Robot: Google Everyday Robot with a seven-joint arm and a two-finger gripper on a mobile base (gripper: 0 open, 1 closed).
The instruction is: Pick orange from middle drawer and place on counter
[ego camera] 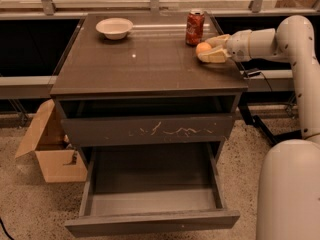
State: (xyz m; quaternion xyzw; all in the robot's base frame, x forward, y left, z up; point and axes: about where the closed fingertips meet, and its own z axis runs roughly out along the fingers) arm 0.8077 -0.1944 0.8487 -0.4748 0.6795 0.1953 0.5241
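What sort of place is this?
Probably a lab or office test area, not a home: a lone drawer cabinet on speckled floor, a cardboard box beside it, and a robot arm whose gripper is by an orange at the right edge of the counter.
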